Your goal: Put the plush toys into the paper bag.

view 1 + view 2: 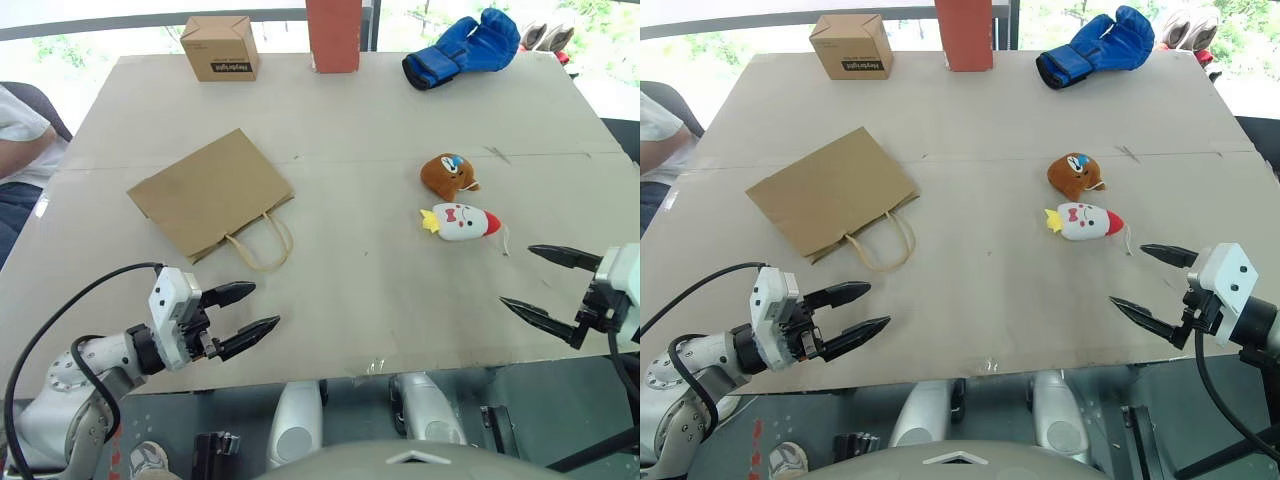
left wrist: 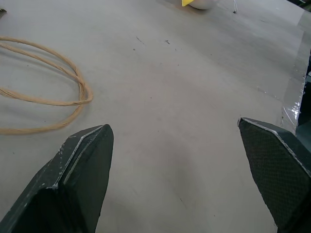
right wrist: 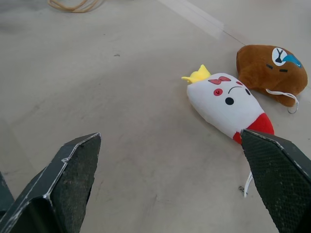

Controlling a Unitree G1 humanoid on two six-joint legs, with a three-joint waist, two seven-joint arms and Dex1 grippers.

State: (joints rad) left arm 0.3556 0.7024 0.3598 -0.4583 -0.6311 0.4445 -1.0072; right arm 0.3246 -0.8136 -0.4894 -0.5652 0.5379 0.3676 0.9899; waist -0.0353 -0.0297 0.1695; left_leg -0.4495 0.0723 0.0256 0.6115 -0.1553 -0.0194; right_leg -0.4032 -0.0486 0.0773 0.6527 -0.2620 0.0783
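Note:
The brown plush toy [image 1: 447, 174] and the white chicken plush toy [image 1: 460, 222] lie side by side on the right half of the table, the chicken nearer to me. The brown paper bag [image 1: 208, 193] lies flat at centre left, its loop handles [image 1: 262, 243] pointing toward me. My left gripper [image 1: 246, 314] hovers open at the front left, just short of the bag's handles. My right gripper [image 1: 527, 280] stands open at the front right, a short way from the chicken [image 3: 227, 103], with nothing between its fingers.
A small cardboard box [image 1: 220, 47], a red upright block [image 1: 333, 34] and a blue boxing glove [image 1: 463, 47] stand along the table's far edge. A person's arm [image 1: 18, 140] shows at the left edge. The table's front edge [image 1: 380, 372] runs just behind both grippers.

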